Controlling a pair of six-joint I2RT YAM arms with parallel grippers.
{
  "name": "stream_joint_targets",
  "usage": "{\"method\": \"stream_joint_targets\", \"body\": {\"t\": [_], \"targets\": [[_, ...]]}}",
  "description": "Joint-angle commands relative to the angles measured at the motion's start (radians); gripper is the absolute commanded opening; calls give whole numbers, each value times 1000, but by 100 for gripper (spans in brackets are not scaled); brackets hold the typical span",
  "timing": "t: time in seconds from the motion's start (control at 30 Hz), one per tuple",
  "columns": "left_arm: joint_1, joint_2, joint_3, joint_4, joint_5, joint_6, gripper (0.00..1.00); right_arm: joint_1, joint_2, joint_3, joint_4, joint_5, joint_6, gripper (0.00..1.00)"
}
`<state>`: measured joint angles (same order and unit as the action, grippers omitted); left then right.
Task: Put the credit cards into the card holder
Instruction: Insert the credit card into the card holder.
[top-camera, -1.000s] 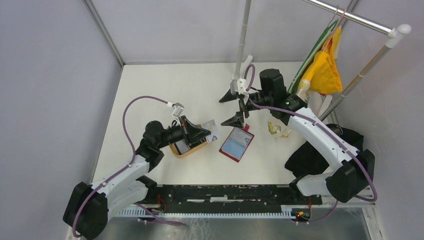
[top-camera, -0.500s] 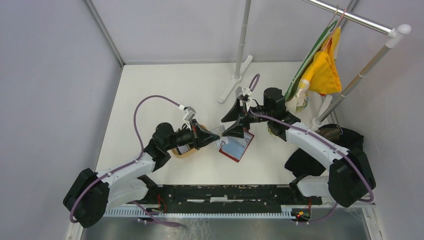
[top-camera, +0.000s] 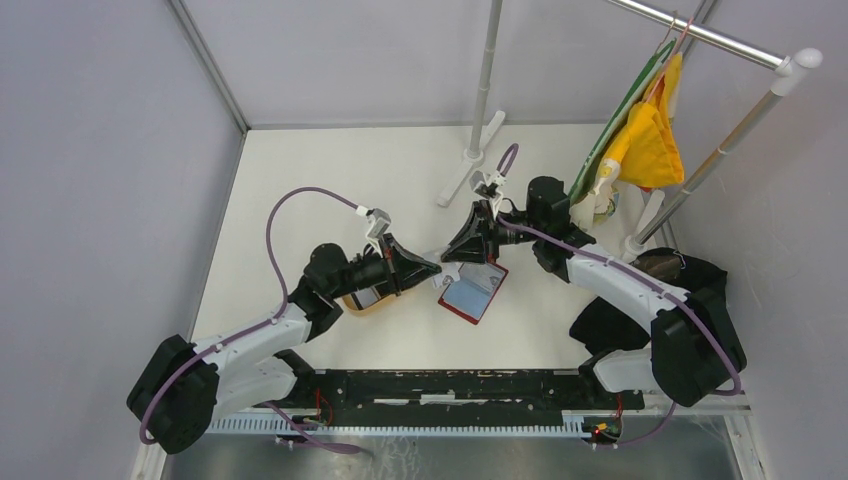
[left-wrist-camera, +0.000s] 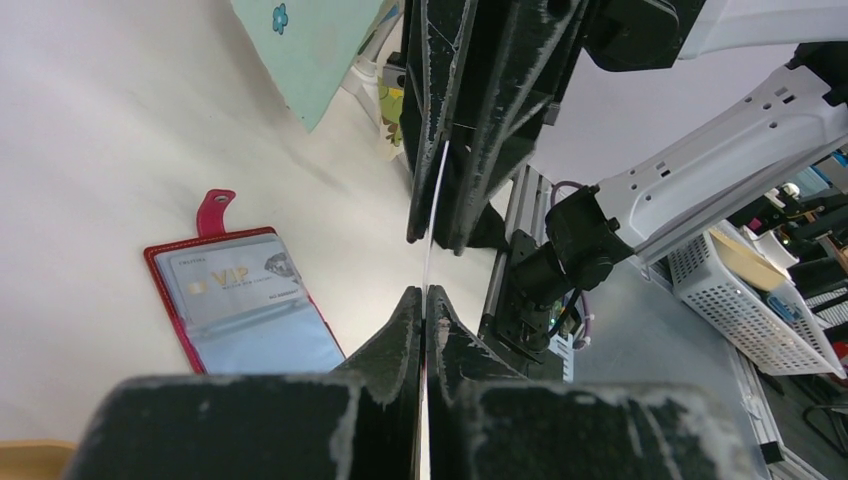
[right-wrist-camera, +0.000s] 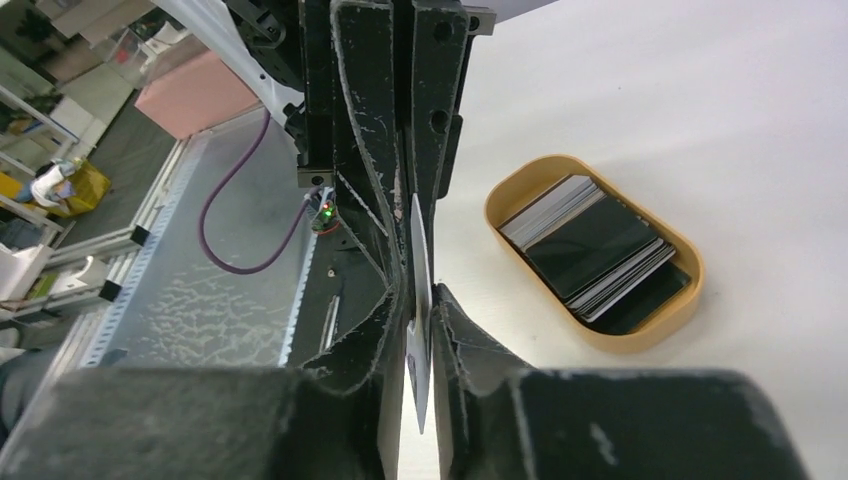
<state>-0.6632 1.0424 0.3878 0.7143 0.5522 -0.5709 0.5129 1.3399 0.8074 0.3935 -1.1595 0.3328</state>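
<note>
Two grippers meet over the table in the top view: the left gripper reaching in from the left and the right gripper from the far right. One pale card sits between their tips. Just to their near right, the card holder lies open and flat.

From the left wrist, the left gripper is clamped tight on the card's lower edge, with the card seen edge-on. The right gripper's fingers flank its upper edge.

From the right wrist, those fingers stand only a slit apart around the card; whether they press it yet I cannot tell. To the right, the other credit cards lie stacked in the wooden tray.

This looks like a hand-over. To do it well, the right gripper should bite squarely with good overlap before the left gripper releases. The left gripper should then draw straight back, so the card does not twist.
</note>
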Motion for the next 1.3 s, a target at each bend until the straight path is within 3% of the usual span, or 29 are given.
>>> {"method": "stream_joint_targets", "body": {"t": [0.0,0.03,0.17,0.27,0.33,0.5,0.67,0.77,0.87,1.07,1.27], "targets": [[-2,8,42,52,-15,27,3,-1,-6,17,55,-37,2,10],[-3,8,44,36,-27,28,5,-1,-9,20,44,-35,-12,6],[-3,-33,52,-144,-182,38,39,-10,-19,90,-197,34,-225,0],[-3,-90,56,-330,-360,39,72,-18,-28,156,-450,186,-491,0],[-2,-108,66,-469,-434,31,85,-25,-31,172,-522,290,-582,0],[-22,-79,70,-517,-376,-57,82,-70,-21,177,-552,396,-623,0],[-311,22,188,-674,-804,-23,79,-128,-20,173,-542,426,-595,0],[-440,134,256,-671,-922,-29,69,-165,-23,161,-526,422,-570,0],[-545,301,379,-702,-1055,-39,68,-190,-24,154,-517,414,-559,0],[-692,682,747,-1018,-1339,-21,69,-241,-19,146,-507,369,-535,0],[-712,821,834,-1009,-1279,69,65,-261,-19,142,-504,356,-528,0]]}}
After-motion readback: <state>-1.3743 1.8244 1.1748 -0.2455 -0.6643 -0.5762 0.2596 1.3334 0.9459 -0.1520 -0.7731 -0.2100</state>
